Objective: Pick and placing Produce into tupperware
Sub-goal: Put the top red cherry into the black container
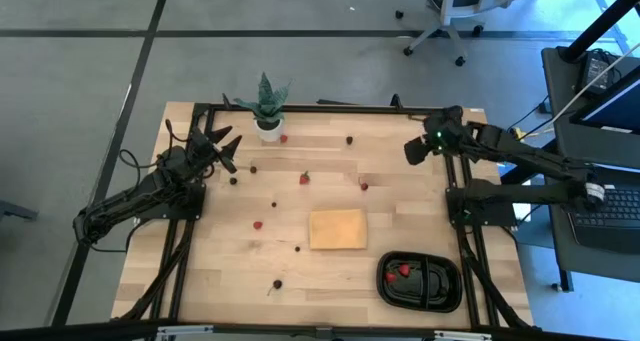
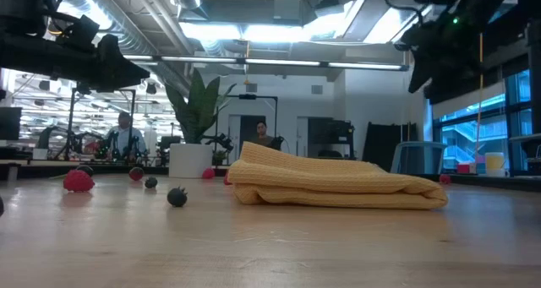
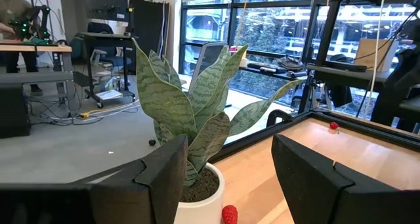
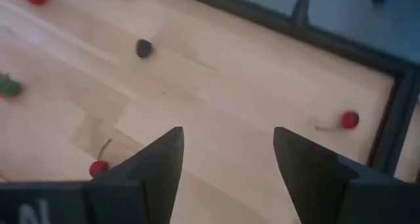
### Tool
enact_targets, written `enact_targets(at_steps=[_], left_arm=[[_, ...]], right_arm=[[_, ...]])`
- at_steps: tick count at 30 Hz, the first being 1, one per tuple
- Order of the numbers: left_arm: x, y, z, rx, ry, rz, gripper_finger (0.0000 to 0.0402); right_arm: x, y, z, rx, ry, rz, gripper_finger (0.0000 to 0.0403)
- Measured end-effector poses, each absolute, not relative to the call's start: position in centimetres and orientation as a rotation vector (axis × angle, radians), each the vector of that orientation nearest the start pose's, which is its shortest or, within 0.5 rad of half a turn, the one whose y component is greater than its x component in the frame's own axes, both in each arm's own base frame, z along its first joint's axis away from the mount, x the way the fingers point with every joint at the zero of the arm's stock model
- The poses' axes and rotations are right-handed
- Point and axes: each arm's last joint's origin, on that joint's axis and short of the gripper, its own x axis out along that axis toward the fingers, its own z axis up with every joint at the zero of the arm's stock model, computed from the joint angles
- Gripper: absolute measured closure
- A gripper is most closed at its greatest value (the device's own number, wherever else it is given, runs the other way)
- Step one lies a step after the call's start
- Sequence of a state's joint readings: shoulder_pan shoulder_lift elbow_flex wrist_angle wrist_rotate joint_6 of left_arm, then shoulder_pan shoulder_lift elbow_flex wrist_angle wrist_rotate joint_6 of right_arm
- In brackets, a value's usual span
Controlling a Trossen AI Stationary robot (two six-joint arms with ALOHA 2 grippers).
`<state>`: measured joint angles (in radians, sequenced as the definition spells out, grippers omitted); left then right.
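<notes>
Black plastic tupperware (image 1: 421, 284), rounded-rectangular, long axis running left-right, sits at the wooden worktop's (image 1: 400, 221) near right corner holding red berries (image 1: 403, 271). Left hand (image 1: 222, 141) and right hand (image 1: 417, 147) hover spread, empty.

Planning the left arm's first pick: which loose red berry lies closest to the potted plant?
The red berry right beside the plant's white pot; every other red piece lies farther out on the table.

Two black jointed arms, loose black cables, green indicator light
</notes>
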<state>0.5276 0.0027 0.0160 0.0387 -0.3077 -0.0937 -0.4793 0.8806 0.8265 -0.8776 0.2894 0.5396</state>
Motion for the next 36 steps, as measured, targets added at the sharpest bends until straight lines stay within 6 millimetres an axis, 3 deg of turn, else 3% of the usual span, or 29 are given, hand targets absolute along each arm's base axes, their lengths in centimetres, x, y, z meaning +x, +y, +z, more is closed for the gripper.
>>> enact_targets(at_steps=[10, 16, 25, 36], left_arm=[[7.7, 5.6, 17.2, -0.083, -0.094, 0.856, 0.0186], [7.7, 5.6, 17.2, -0.083, -0.094, 0.857, 0.0186], [7.7, 5.6, 17.2, -0.083, -0.094, 0.857, 0.0186], [7.7, 5.6, 17.2, -0.083, -0.093, 0.857, 0.0186]], right_arm=[[11.9, -11.5, 25.6, 0.686, 0.935, -1.123, 0.0166], [12.2, -13.2, 24.6, 0.663, 1.007, -1.133, 0.0166], [13.8, -14.8, 24.1, 0.653, 0.91, -1.139, 0.0166], [14.5, -15.6, 24.4, 0.879, 0.597, -1.341, 0.0166]])
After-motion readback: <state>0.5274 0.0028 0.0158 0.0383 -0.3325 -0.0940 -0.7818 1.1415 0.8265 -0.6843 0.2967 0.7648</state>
